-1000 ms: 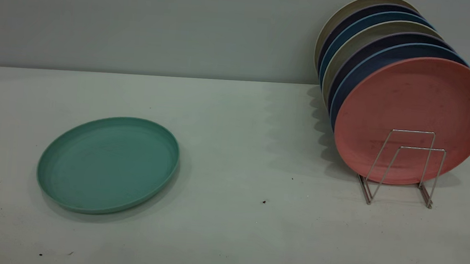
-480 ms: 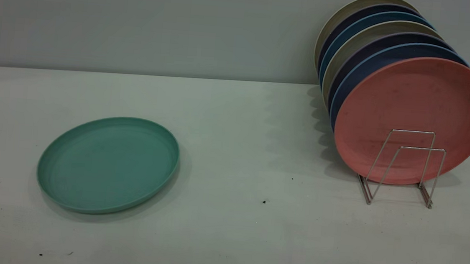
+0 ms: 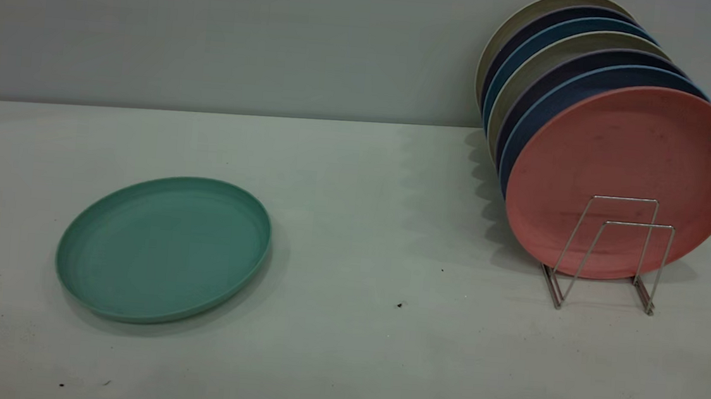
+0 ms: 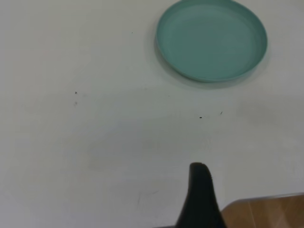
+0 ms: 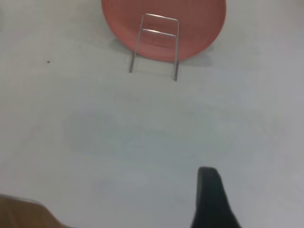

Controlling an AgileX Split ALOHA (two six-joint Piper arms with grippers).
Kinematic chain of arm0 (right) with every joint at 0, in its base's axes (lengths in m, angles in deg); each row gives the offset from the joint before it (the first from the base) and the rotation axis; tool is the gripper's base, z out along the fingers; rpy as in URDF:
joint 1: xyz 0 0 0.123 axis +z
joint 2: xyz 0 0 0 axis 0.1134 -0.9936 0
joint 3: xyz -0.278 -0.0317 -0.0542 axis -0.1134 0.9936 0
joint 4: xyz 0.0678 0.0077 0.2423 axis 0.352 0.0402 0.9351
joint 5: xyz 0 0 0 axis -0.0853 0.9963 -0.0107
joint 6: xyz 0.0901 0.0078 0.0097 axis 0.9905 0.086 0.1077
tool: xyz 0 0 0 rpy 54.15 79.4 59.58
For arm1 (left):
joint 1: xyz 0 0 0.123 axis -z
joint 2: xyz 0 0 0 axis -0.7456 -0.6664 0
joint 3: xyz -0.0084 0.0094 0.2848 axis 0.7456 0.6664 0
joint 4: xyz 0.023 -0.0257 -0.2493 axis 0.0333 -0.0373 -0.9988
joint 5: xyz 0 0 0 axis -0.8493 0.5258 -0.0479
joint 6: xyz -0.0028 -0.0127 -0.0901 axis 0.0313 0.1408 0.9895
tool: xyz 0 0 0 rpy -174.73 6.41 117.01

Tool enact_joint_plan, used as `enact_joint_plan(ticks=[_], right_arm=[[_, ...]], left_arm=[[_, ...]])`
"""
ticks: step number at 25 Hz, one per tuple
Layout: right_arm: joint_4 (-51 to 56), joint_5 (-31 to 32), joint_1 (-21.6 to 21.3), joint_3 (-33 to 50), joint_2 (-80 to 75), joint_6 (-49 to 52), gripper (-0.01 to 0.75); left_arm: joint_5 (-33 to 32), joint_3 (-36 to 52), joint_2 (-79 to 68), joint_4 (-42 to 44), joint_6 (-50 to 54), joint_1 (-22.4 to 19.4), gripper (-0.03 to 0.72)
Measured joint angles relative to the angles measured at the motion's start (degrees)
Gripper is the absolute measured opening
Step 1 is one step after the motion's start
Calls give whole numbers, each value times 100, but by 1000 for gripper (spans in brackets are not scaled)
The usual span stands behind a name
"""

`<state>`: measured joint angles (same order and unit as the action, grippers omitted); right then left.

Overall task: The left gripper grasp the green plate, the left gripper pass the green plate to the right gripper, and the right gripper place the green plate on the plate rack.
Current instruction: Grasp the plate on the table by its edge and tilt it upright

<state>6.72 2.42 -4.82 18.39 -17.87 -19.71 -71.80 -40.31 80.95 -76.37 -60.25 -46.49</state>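
Note:
The green plate (image 3: pixel 163 248) lies flat on the white table at the left; it also shows in the left wrist view (image 4: pixel 212 40). The plate rack (image 3: pixel 605 251) stands at the right, its two front wire loops bare; it also shows in the right wrist view (image 5: pixel 154 45). Neither gripper shows in the exterior view. The left gripper (image 4: pixel 199 173) shows only as one black wedge, above the table's near edge and far from the green plate. The right gripper (image 5: pixel 209 178) shows as one black wedge above bare table, well short of the rack.
Several plates stand upright in the rack, a salmon-pink plate (image 3: pixel 625 179) in front, blue (image 3: pixel 570 93) and beige ones behind. A wooden surface (image 4: pixel 266 213) lies past the table's near edge. Small dark specks (image 3: pixel 399 305) dot the table.

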Motion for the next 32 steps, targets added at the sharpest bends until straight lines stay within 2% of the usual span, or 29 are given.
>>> enact_joint_plan(ticks=[18, 22, 26, 32], right_arm=[[-25, -100, 0, -50, 0, -13, 483], [-1, -775, 0, -110, -168, -122, 483], [96, -1558, 0, -121, -891, -291, 483], [793, -2503, 0, -126, -2423, -1071, 483]], left_arm=[[0, 0, 0, -31, -36, 0, 575], [56, -23, 0, -49, -47, 0, 560], [583, -92, -131, -49, 319, 0, 556], [1413, -99, -1641, -89, 723, 0, 555]])
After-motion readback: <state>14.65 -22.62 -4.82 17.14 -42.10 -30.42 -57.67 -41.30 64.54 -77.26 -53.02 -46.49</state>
